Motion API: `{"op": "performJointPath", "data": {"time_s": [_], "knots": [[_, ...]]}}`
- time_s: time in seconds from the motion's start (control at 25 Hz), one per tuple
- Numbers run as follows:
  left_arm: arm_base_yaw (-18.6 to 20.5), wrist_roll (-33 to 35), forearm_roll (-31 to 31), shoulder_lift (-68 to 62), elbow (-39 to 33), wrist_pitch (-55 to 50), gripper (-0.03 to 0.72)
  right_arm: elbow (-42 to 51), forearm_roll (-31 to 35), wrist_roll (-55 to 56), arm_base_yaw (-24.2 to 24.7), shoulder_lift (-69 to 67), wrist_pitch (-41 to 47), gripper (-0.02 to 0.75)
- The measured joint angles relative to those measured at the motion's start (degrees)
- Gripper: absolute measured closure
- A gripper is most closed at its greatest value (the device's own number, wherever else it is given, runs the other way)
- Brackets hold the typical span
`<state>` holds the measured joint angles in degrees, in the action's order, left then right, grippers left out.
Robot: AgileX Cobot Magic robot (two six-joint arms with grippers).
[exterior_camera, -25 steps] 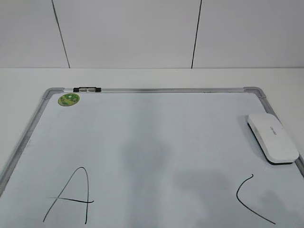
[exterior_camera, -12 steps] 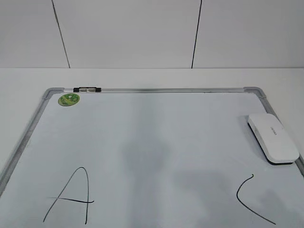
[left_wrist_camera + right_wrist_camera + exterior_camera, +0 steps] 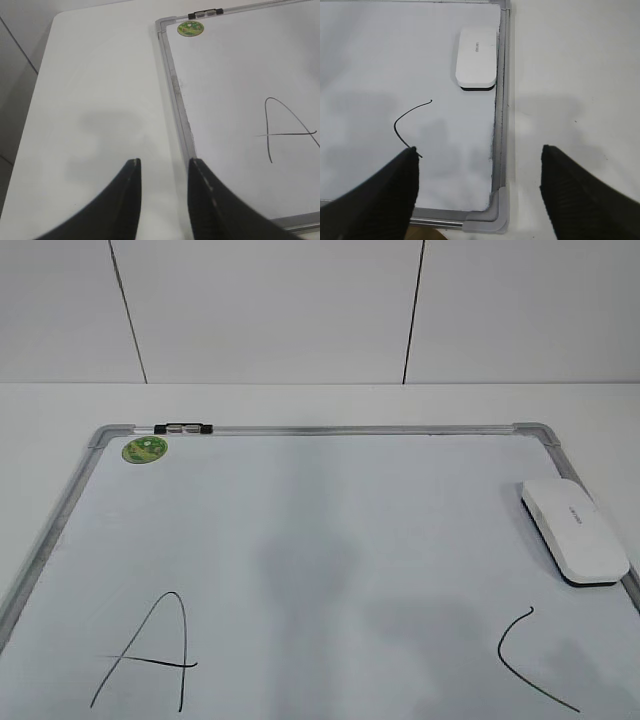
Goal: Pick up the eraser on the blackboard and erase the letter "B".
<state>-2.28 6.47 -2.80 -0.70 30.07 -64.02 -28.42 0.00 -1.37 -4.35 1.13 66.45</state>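
The blackboard is a white board with a silver frame and lies flat on the table. The white eraser lies on it against its right edge; it also shows in the right wrist view. A black "A" and a black "C" are on the board. No letter "B" shows between them. My right gripper is open and empty above the board's near right corner, well short of the eraser. My left gripper is open and empty over the board's left frame.
A round green sticker and a small black-and-silver marker sit at the board's far left corner. White table surrounds the board. A white panelled wall stands behind.
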Motion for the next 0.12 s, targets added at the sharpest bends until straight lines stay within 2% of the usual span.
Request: {"op": "performJointPath", "data": {"time_s": [0.12], "knots": [[0.00,0.00,0.00,0.00,0.00,0.00,0.447,0.00,0.00,0.00,0.00,0.00,0.00,0.153]]}}
